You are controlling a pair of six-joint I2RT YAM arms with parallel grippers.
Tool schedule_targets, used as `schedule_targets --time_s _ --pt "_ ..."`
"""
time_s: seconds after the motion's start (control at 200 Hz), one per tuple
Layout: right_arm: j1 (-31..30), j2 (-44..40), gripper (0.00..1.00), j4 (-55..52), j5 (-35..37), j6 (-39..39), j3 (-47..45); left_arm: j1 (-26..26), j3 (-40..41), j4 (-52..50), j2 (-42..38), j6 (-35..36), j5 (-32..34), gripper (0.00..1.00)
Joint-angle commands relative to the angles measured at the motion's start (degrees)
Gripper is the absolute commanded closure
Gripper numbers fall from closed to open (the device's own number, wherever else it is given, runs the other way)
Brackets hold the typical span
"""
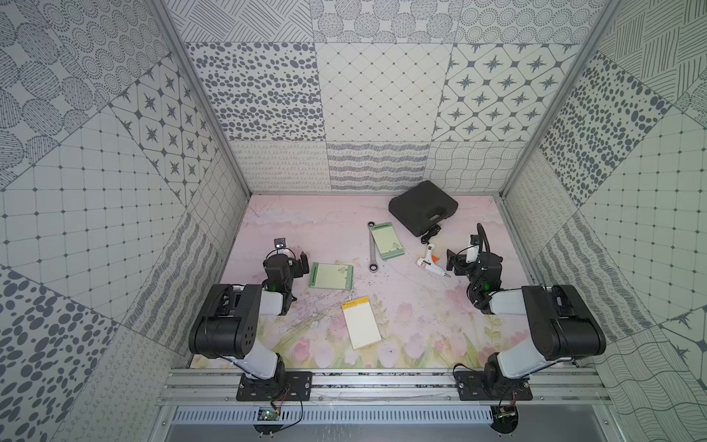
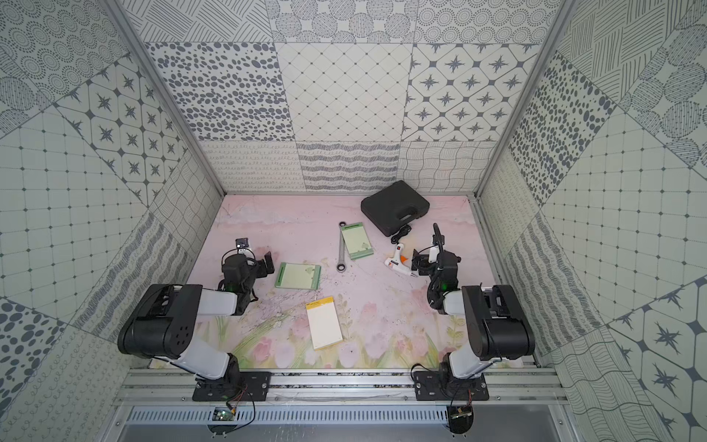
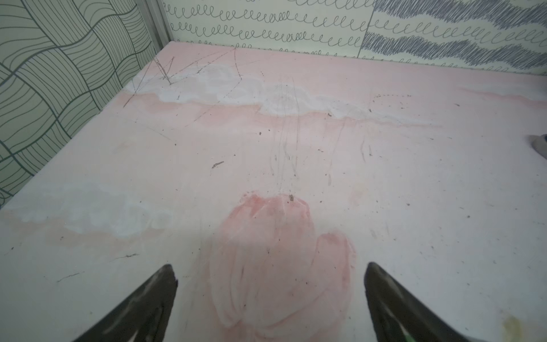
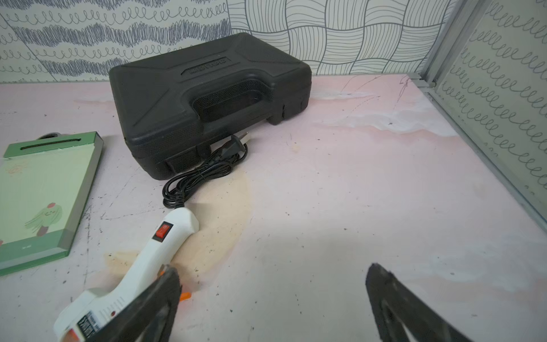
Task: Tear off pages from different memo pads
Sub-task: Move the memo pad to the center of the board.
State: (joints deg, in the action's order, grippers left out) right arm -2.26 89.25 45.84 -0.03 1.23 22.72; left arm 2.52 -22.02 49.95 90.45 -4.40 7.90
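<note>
The left gripper [image 3: 270,265] and right gripper [image 4: 273,266] both gape wide and empty, only their fingertips entering the wrist views. The right wrist view crops the far green memo pad [image 4: 38,201], and a finger hides part of the glue gun [image 4: 139,263]. Only the top views show the near green memo pad [image 1: 331,276] beside the left gripper and the cream memo pad [image 1: 361,322] between the arms.

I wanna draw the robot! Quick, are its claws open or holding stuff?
Left claw: open, holding nothing.
Right claw: open, holding nothing.
</note>
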Motion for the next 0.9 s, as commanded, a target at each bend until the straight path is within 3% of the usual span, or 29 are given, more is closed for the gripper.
schedule_targets --time_s 0.0,0.71,0.791,0.896 --pt "0.2 -0.2 0.01 1.6 -0.7 -0.3 1.1 -0.2 -0.6 1.6 0.2 0.5 -0.7 0.0" --pt "0.3 -2.1 0.0 -1.5 0.0 0.0 2.1 -0.3 -0.4 2.0 -0.1 0.5 -0.4 0.0" --pt "-2.7 -7.0 0.03 -5.5 5.3 -1.7 2.6 0.0 -1.9 -6.0 -6.0 0.4 0.2 0.07" --pt "-9.7 -14.5 0.04 -18.9 13.6 -7.0 7.7 4.4 -5.1 -18.6 -17.1 -2.1 10.3 0.14"
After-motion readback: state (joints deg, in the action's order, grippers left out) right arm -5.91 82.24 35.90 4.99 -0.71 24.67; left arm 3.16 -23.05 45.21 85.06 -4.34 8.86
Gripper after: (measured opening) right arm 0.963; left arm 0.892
